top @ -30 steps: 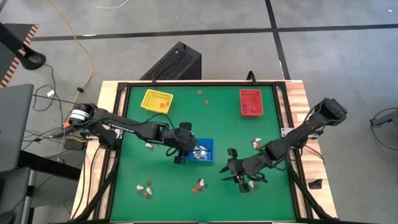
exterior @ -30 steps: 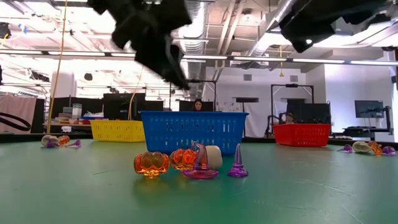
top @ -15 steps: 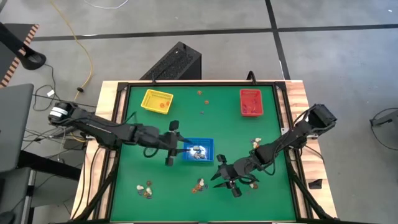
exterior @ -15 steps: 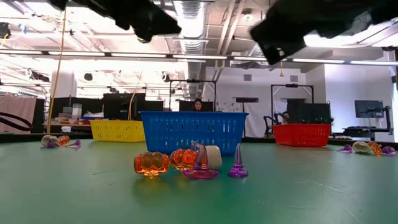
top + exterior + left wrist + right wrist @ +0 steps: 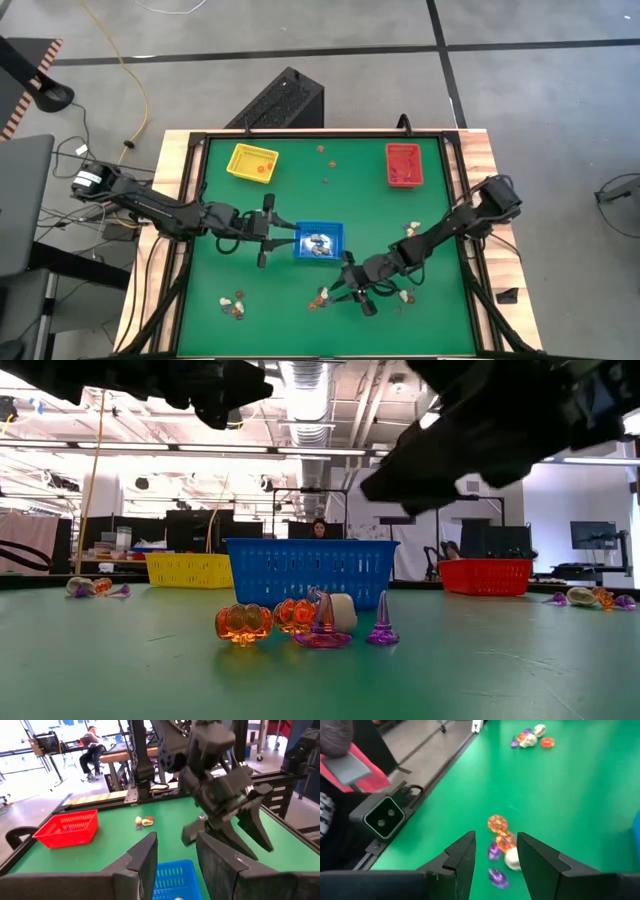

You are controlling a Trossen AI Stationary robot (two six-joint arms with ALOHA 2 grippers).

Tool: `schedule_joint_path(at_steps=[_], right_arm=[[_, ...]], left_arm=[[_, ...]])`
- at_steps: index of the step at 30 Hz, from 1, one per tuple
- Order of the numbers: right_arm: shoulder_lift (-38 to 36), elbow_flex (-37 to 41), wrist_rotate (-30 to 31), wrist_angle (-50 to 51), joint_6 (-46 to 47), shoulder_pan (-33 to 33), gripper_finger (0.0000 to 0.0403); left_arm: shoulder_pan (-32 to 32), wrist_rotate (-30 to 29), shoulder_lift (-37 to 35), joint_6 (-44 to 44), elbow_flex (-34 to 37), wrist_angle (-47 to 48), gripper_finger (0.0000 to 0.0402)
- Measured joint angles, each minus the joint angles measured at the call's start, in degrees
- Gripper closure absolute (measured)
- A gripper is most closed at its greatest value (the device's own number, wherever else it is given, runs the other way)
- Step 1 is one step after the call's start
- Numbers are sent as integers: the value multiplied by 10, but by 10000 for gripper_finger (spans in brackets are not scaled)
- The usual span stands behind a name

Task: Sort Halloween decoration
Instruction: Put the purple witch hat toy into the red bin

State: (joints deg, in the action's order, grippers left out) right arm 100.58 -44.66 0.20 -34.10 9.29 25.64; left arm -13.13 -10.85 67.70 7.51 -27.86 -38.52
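Observation:
The Halloween decoration lies in small clusters on the green table. One cluster of orange pumpkins, purple pieces and a whitish skull lies near the front edge, also seen in the low view. My right gripper hangs open just above and short of it, pointing down at a slant. My left gripper is open and level, just left of the blue tray, with nothing between its fingers. The blue tray holds a few trinkets.
A yellow tray stands at the far left and a red tray at the far right. More trinkets lie at the near left, beside the right arm and at the far middle. The low camera sits at the front edge.
My left gripper has drawn back from over the blue tray toward the table's left edge and tipped from pointing down to level. My right gripper has gone down and toward the table's left, coming close to the trinket cluster near the front edge.

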Motion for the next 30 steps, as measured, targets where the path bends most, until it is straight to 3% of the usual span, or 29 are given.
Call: schedule_joint_path(at_steps=[17,30], right_arm=[[104,-26,-17,-26,44,-2,239],[105,-26,-18,-22,44,-2,373]], left_arm=[[0,16,0,-5,0,7,277],[0,17,0,-8,0,7,277]])
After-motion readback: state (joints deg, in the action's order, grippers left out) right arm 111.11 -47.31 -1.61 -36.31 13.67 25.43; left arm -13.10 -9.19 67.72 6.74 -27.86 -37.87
